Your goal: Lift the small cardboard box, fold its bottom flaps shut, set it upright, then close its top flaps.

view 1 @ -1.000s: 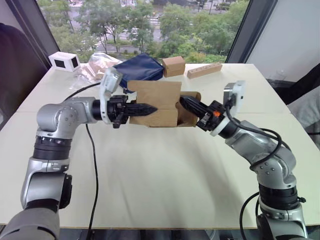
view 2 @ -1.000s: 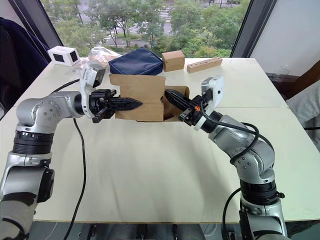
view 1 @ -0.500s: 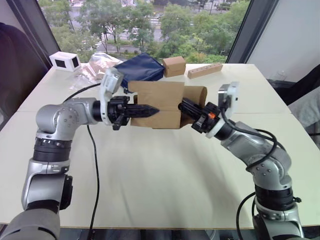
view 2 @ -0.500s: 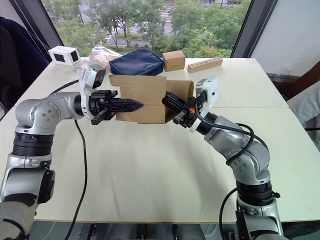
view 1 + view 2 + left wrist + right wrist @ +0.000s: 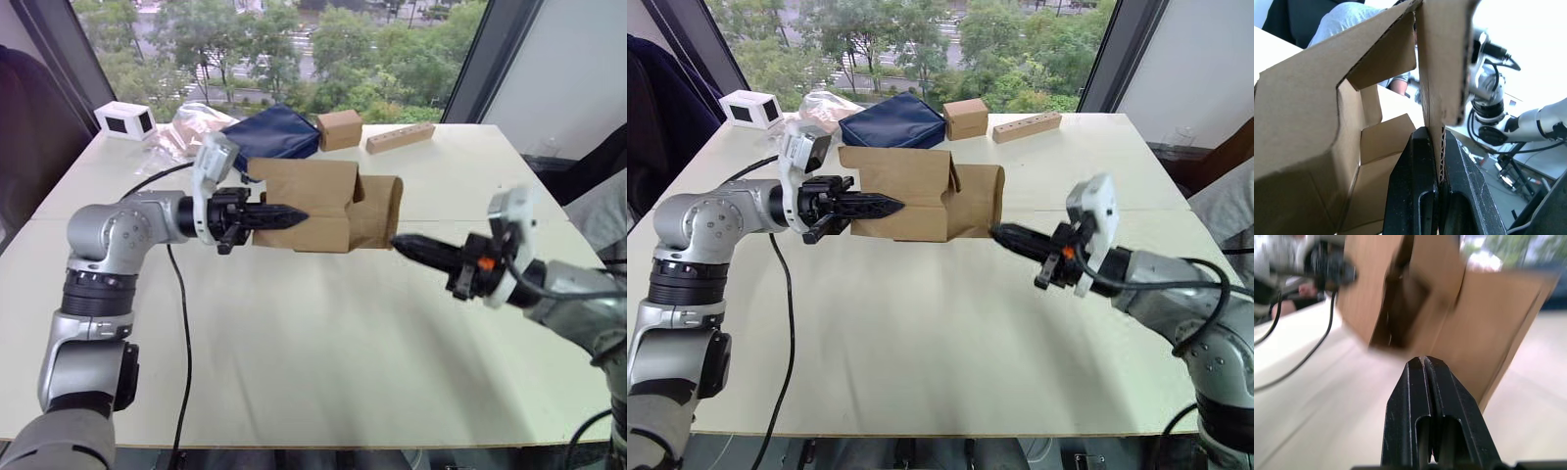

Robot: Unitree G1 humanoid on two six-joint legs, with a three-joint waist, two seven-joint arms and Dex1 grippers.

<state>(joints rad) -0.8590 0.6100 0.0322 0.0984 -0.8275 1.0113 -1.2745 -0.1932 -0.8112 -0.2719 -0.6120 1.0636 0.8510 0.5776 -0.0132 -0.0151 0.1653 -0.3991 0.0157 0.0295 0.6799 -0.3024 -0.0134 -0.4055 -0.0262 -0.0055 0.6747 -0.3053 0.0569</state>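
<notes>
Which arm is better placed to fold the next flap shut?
Probably the right: its shut tool is free beside the open flap, while the left tool is clamped on the plain brown cardboard box, holding it up.

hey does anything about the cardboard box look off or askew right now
Yes. The small cardboard box hangs above the table, pinched by the left gripper on a single cardboard panel. One flap at its right end sticks out unfolded, that end not closed. The right gripper, fingers shut, sits just beside that flap, holding nothing.
</notes>
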